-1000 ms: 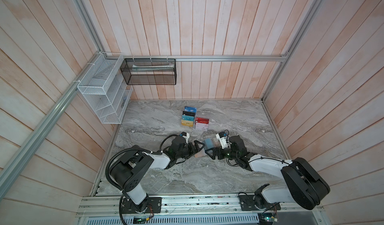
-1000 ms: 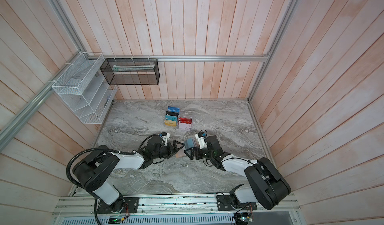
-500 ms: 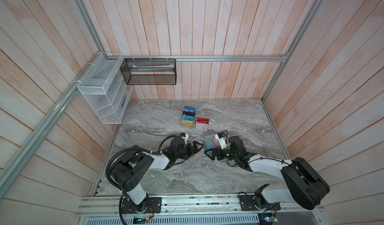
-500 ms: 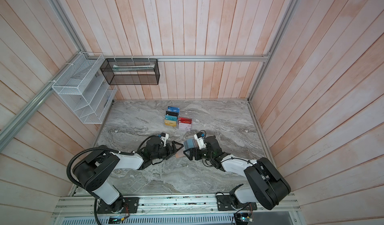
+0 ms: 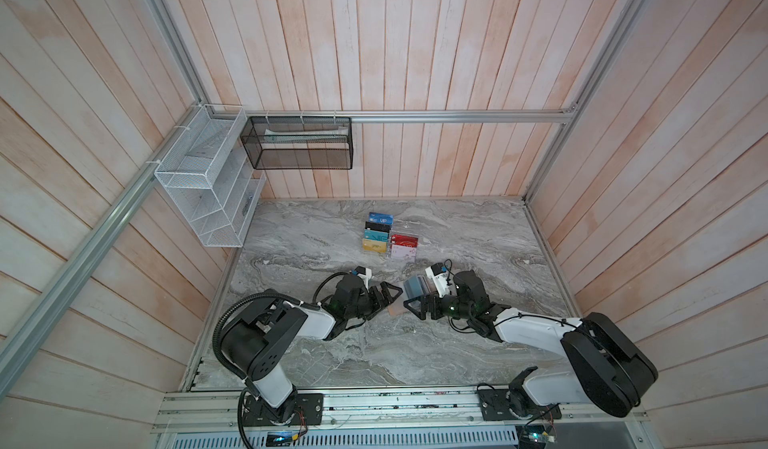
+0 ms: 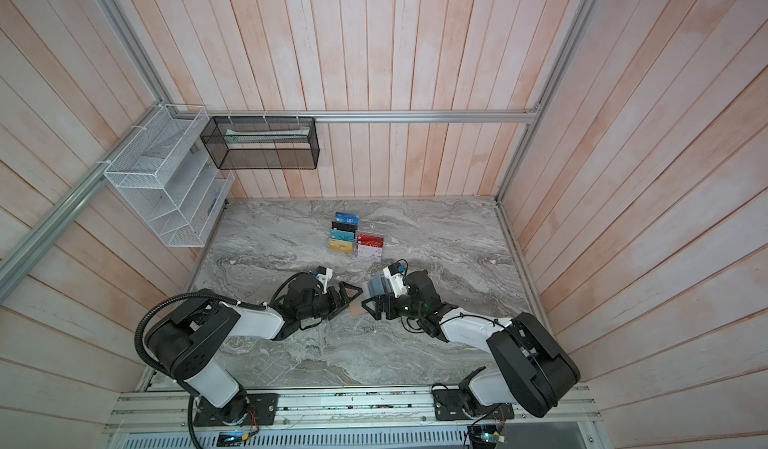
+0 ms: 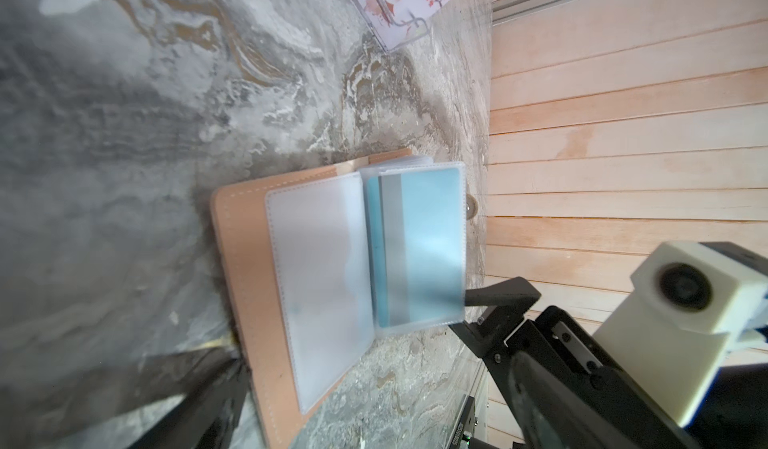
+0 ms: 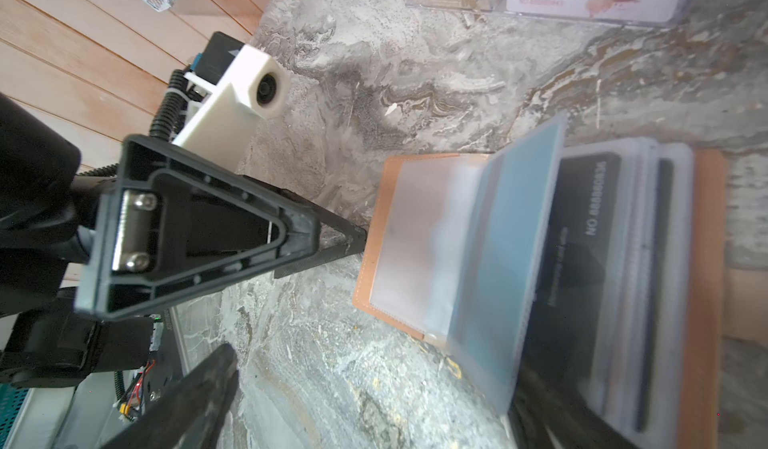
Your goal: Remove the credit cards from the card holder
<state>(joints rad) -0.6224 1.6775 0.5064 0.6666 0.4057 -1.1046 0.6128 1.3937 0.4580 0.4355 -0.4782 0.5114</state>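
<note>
Risk, left claw: If my left claw (image 5: 387,299) slid off the cover edge of the card holder (image 7: 245,268), I judged the card holder could skate across the table (image 5: 374,351) or fold shut, as nothing else pinned it.
Risk, sleeve page: The raised sleeve page (image 8: 478,364) was soft, clear plastic. A pinch there might have caught plastic and card together, so the blue card (image 7: 432,235) would have dragged the whole card holder up instead of sliding out.
Risk, right claw: Had my right claw (image 5: 411,297) closed away from the card's free edge, it might only have flipped the page over or bent the card.
Left claw: It was spread wide and pinched nothing. One fingertip (image 8: 345,243) sat at the card holder's outer cover edge, touching or just beside it; I could not tell which.
Card holder: It lay open on the table between my two claws, with an empty sleeve on the half nearer my left claw.
Cards: The blue card sat inside the raised page. The black card (image 8: 582,239) lay sleeved in the half nearer my right claw. None was out yet.
Right claw: It was spread wide and pinched nothing. One finger (image 7: 498,297) stood at the raised page's outer edge, and the page seemed to lean on it.
</note>
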